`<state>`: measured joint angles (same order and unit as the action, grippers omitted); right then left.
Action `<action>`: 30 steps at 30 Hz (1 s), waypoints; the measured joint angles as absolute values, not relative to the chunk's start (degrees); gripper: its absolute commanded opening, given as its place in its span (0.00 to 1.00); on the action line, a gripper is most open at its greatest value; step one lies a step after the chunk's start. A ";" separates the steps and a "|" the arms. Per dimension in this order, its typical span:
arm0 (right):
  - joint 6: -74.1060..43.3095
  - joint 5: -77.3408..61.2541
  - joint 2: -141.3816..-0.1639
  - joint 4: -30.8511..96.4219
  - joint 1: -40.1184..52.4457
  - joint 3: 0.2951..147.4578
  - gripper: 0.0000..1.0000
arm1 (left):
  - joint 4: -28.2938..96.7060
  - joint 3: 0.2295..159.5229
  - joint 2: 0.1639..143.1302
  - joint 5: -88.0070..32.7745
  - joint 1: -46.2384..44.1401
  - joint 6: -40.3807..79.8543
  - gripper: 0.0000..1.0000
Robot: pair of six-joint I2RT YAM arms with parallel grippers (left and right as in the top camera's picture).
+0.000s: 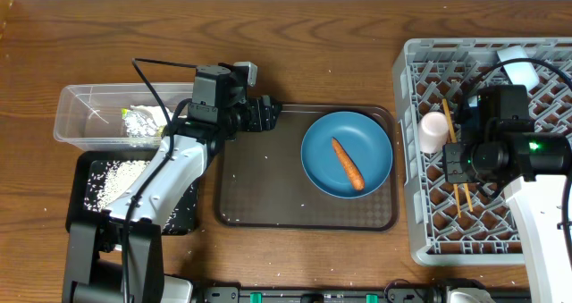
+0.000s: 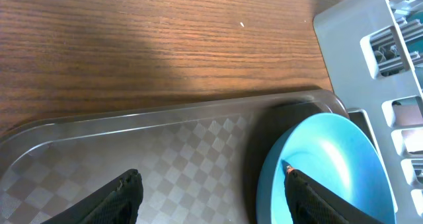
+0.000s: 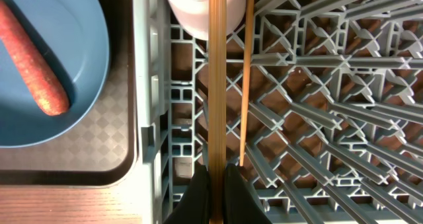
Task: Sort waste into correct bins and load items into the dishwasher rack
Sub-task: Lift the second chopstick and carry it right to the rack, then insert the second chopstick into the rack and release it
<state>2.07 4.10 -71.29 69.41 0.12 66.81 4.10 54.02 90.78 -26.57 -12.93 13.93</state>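
An orange carrot [image 1: 348, 164] lies on a blue plate [image 1: 322, 173] on the brown tray [image 1: 259, 196]. My left gripper [image 1: 268, 115] is open and empty above the tray's far left corner; in the left wrist view its fingers [image 2: 211, 184] straddle the tray [image 2: 132, 145] beside the plate [image 2: 330, 158]. My right gripper [image 1: 460, 164] is over the grey dishwasher rack [image 1: 527, 240], shut on a wooden chopstick [image 3: 217, 85]. A second chopstick [image 3: 246, 78] lies in the rack beside it. A white cup [image 1: 433, 131] stands in the rack. The carrot [image 3: 30, 59] also shows in the right wrist view.
A clear plastic bin [image 1: 80, 106] with crumpled waste stands at the left. A black bin [image 1: 89, 205] with white bits is in front of it. A white item [image 1: 520, 62] sits at the rack's far end.
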 measured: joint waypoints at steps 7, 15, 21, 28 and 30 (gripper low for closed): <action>-1.98 8.86 -71.35 68.45 0.12 65.95 0.01 | 4.10 54.02 90.78 -26.57 -12.93 13.93 0.72; -3.90 10.55 -71.48 60.66 0.12 59.53 0.01 | 4.10 54.02 90.78 -26.55 -12.93 13.93 0.72; -4.03 10.74 -71.57 54.72 0.12 55.13 0.01 | 4.10 54.02 90.78 -26.55 -12.93 13.93 0.72; -4.12 12.86 -71.57 48.97 0.12 51.59 0.01 | 4.08 54.02 90.78 -26.55 -12.93 13.93 0.72; -3.90 13.52 -71.59 46.98 0.10 50.11 0.01 | 4.08 54.02 90.78 -26.55 -12.93 13.93 0.72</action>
<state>-3.90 13.52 -71.59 46.98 0.10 50.11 4.08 54.02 90.78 -26.55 -12.93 13.93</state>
